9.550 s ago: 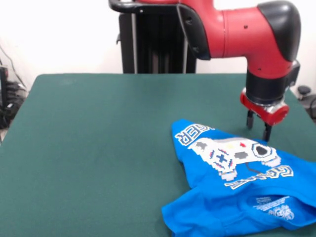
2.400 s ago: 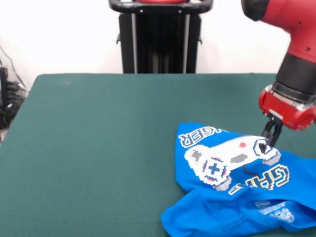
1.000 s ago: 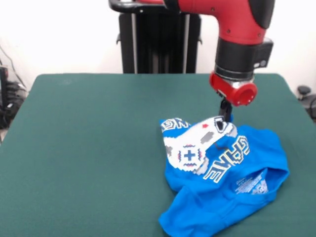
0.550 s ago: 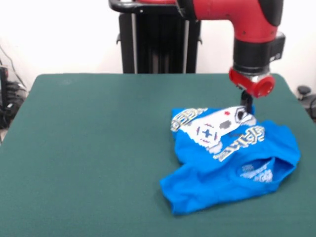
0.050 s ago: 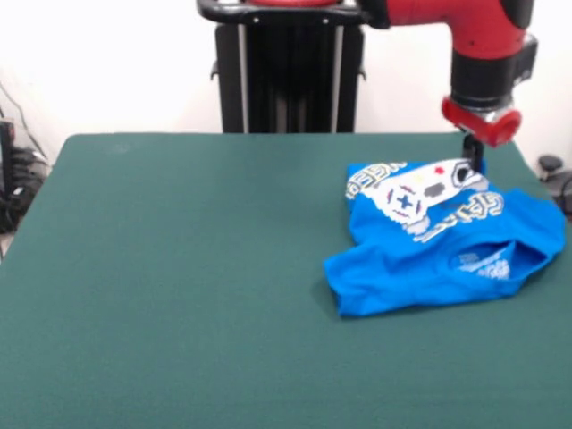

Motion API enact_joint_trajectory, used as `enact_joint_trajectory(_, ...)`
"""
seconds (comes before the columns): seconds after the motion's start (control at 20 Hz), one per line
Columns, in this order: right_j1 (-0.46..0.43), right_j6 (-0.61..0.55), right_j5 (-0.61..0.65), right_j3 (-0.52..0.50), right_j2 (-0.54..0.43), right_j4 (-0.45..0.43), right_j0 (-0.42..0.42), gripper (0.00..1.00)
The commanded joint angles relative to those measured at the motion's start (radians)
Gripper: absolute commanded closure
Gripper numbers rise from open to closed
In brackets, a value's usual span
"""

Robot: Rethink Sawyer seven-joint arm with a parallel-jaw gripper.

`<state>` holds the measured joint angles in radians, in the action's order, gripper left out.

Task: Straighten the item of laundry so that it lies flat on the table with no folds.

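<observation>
Meanwhile the gripper (image 5: 473, 162) pinches the rumpled blue T-shirt (image 5: 447, 241) on the table (image 5: 179, 268).

One blue T-shirt (image 5: 447, 255), one green table (image 5: 179, 286), one end effector (image 5: 473, 164)

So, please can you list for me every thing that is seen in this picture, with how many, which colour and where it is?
T-shirt: one, bright blue with a white pixel graphic and white-and-yellow lettering, crumpled and folded on the right part of the table, its printed part lifted at the far end.
Table: one, dark green cloth cover, fills most of the front view.
Pedestal: one, black, upright behind the table's far edge, in the middle.
Wall: white, behind the table.
Cables: dark, at the left edge, beside the table.
Arm: one, red and black, comes down at the upper right.
Pincer: one, black below a red collar, shut on the T-shirt's far edge.
</observation>
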<state>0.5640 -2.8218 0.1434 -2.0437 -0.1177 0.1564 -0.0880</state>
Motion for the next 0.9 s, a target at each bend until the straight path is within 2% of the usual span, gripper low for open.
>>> enact_joint_trajectory(0.05,-0.058,-0.211,-0.066,-0.093,-0.059,0.083,-0.067,1.00)
enact_joint_trajectory(0.2,0.032,-0.225,-0.010,-0.147,-0.080,0.111,-0.074,1.00)
enact_joint_trajectory(0.3,0.043,-0.189,0.002,-0.134,-0.049,0.100,-0.091,1.00)
enact_joint_trajectory(0.35,0.045,-0.166,-0.001,-0.128,-0.041,0.092,-0.090,0.00)
enact_joint_trajectory(0.55,0.034,-0.115,0.041,-0.049,0.016,0.081,-0.052,0.00)
enact_joint_trajectory(0.75,0.082,-0.080,0.213,0.067,0.101,0.078,-0.051,0.00)
enact_joint_trajectory(0.9,0.119,-0.083,0.318,0.125,0.110,0.073,-0.049,0.00)
